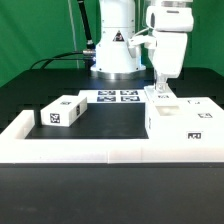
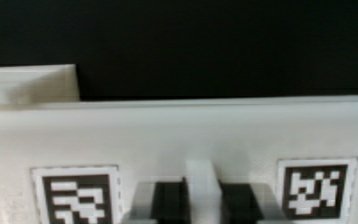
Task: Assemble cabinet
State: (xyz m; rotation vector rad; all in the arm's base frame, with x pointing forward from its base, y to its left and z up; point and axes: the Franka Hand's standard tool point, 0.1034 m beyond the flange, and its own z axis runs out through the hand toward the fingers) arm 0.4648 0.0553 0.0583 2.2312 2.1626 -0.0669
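The white cabinet body (image 1: 185, 120) stands at the exterior view's right, with a small tag on its front. My gripper (image 1: 160, 88) reaches straight down onto its back left top. In the wrist view the gripper (image 2: 202, 205) has its two dark fingers (image 2: 165, 205) close on either side of a thin white upright panel edge (image 2: 202, 190). This edge rises from a broad white surface (image 2: 176, 130) bearing two tags. A separate white box part (image 1: 62, 113) with tags lies at the exterior view's left, apart from the gripper.
The long low white L-shaped rail (image 1: 90, 148) runs along the front and up the left side. The marker board (image 1: 113, 97) lies flat behind the parts, before the robot base (image 1: 115, 45). Another white part (image 2: 25, 85) shows in the wrist view.
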